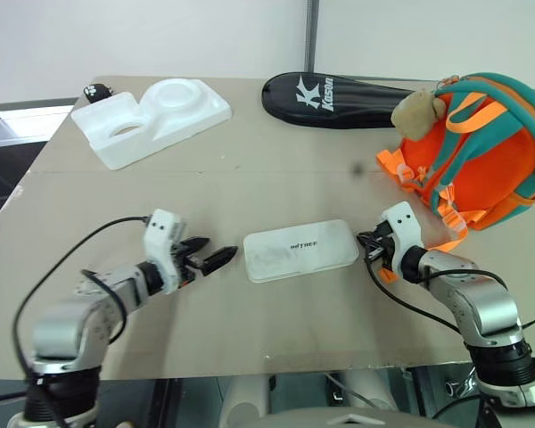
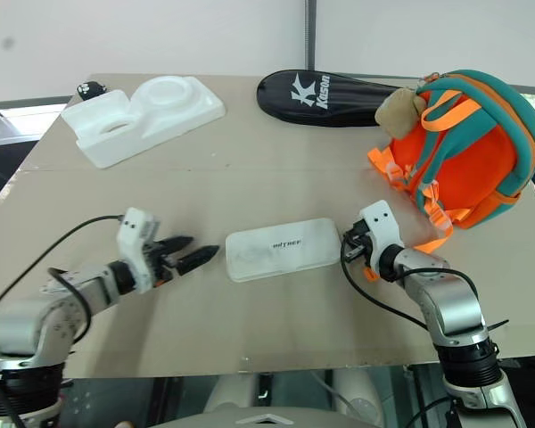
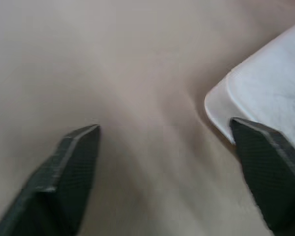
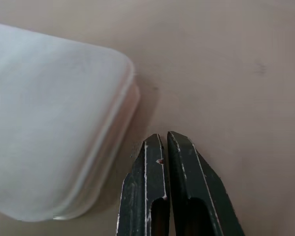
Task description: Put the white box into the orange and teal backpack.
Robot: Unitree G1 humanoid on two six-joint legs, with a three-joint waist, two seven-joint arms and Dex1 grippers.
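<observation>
White box [image 1: 300, 250] on table [image 1: 250, 178], outside backpack [image 1: 481, 152]

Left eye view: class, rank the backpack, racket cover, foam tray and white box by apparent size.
1. Orange and teal backpack.
2-3. Black racket cover and white foam tray: too similar to rank.
4. White box, although nearest.

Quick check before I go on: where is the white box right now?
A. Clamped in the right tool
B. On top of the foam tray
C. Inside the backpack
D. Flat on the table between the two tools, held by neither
D: the white box lies flat on the table between the open left tool and the shut right tool, gripped by neither, apart from the backpack.
</observation>
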